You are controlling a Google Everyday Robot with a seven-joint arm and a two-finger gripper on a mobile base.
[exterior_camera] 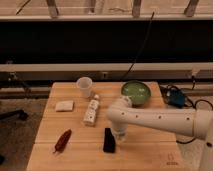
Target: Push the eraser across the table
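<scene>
Near right corner: a small dark mark point(171, 162) sits on the wood just inside the table's near right corner.
Table: the table point(145, 150) is a light wooden top of plank strips, seen from its near edge toward the far edge.
Eraser: the eraser point(108, 140), a flat black block, lies close to the near edge, about midway between the left and right edges, its long side running near to far.
Gripper: the gripper point(119, 134) is down at the tabletop just right of the eraser, touching it or nearly so; I cannot tell how the tool is set.
Arm: 1 white arm point(160, 120) reaches in from the right edge, lying low over the right half of the table.
Red item: a red pepper-like item point(62, 141) lies near the near left corner, well apart from the eraser, angled.
Bottle: a white bottle point(91, 111) lies on its side near the middle, its cap end toward the far edge.
Pad: a whitish rectangular pad point(64, 105) lies by the left edge, left of the bottle.
Cup: a white cup point(84, 87) stands upright near the far edge, left of centre.
Bowl: a green bowl point(136, 92) sits toward the far right corner, just behind the arm's elbow.
Beyond the right edge: a blue object point(176, 98) with cables sits off the table.
</scene>
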